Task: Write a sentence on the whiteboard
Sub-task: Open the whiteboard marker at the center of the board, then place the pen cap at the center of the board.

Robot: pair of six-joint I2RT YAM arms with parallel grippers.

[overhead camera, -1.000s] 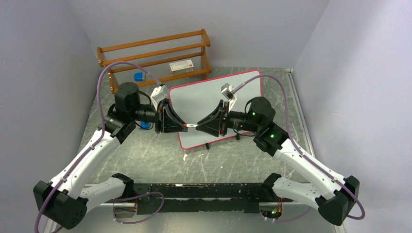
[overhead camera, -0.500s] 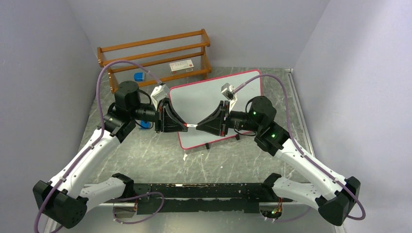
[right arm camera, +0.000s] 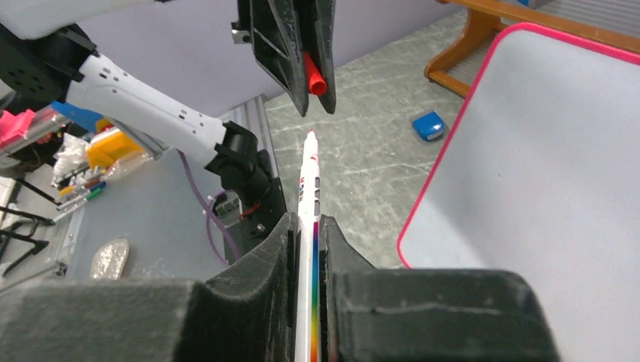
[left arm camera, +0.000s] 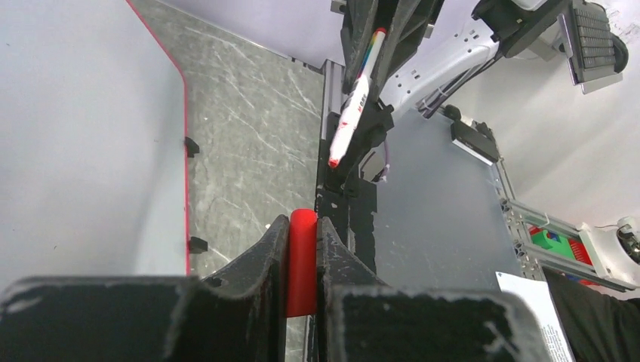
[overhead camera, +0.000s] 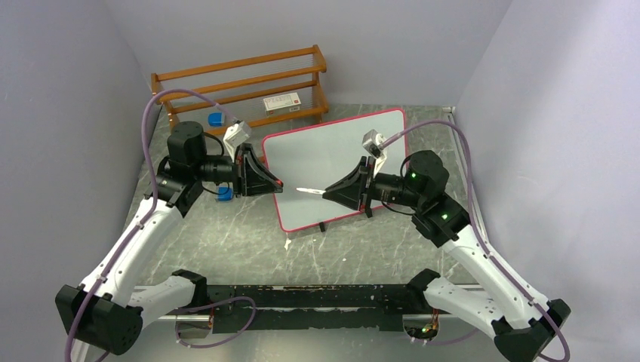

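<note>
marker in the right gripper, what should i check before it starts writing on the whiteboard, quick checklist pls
1. Cap off: ok. The red cap sits in the left gripper, apart from the marker.
2. Grip on the marker: ok. The right gripper is shut on its barrel.
3. Tip exposed: ok. The red tip shows.
4. Writing space: ok. The whiteboard shows no lettering.
5. Marker aimed at the board: not ok. It points toward the left gripper, not down at the board.
6. Tip height above the board: cannot tell.
</note>
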